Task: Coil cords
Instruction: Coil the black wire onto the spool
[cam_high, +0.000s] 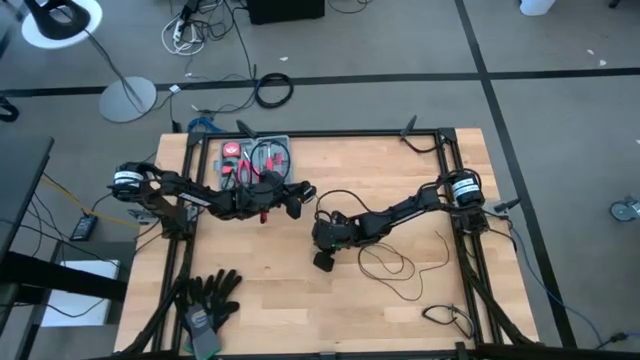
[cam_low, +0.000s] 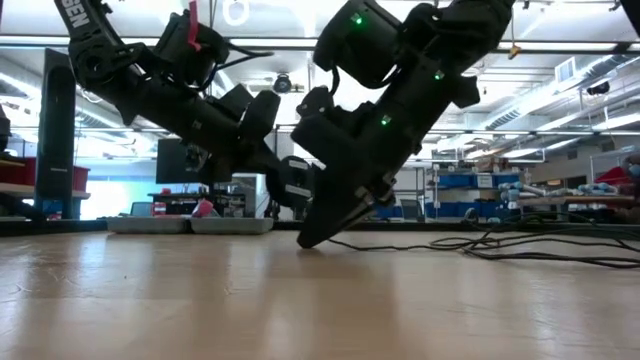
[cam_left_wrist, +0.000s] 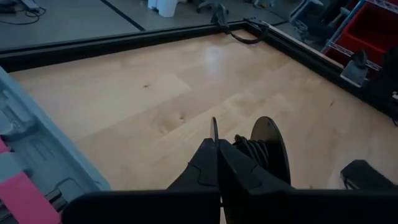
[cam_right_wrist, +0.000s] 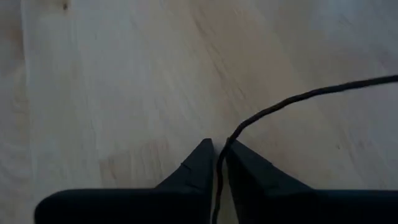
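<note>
The cords (cam_high: 400, 268) are one very thin black wire, lying in loose loops on the wooden table (cam_high: 300, 310), right of centre and in front of the right arm. In the right wrist view the wire (cam_right_wrist: 292, 102) runs across bare wood and down between the right end effector (cam_right_wrist: 219, 155) fingertips; fingers nearly together, narrow, wire loose between them. Low view shows that end effector (cam_low: 312, 238) tip-down, touching the table, w/ the wire (cam_low: 520, 245) trailing flat off to the side.

Left wrist view adds what others don't: left end effector (cam_left_wrist: 217, 163) closed tight on a thin round black disc (cam_left_wrist: 271, 146) w/ wire wound at its hub. From above, the left end effector (cam_high: 300, 195) hovers near mid-table, just beside the grey tool tray (cam_high: 235, 150). Black gloves (cam_high: 205, 295) lie at the near-left corner.
</note>
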